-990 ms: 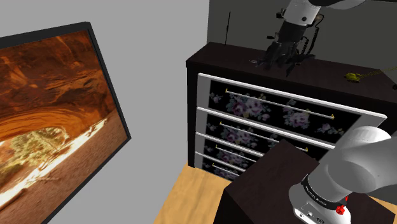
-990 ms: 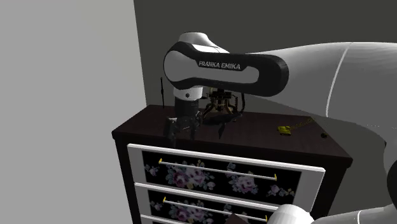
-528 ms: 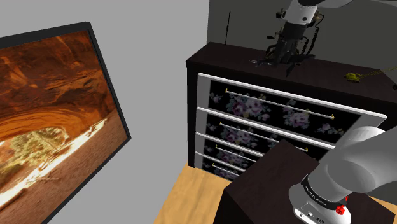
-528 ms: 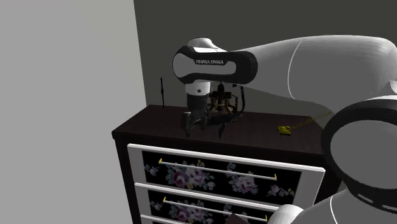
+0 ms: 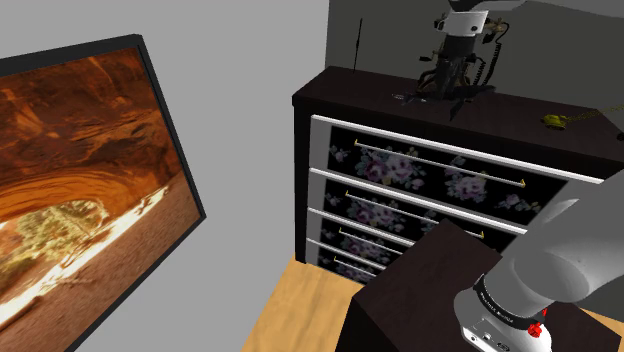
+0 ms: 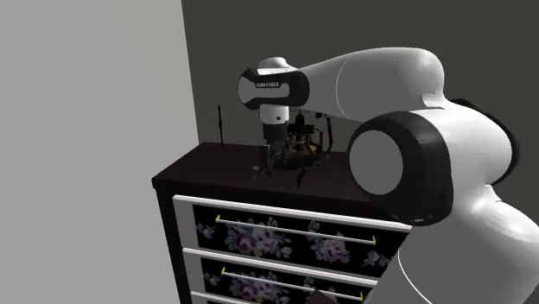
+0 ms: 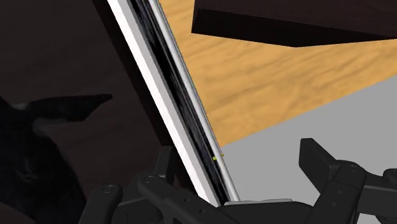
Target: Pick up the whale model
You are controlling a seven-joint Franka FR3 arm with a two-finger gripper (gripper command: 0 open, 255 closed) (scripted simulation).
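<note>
Dark whale model (image 7: pixel 60 108) beside spread jaws, over dresser (image 5: pixel 520 112) top

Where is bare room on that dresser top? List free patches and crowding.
Bare: the dresser top from the thin rod to the gripper, and between the dark model and the yellow item. Crowded around the gripper.

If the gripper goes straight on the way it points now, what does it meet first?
Probably the dresser top near its front edge; the gripper points down at it. The dark whale model lies beside that line, not in it. Depth is unclear.
</note>
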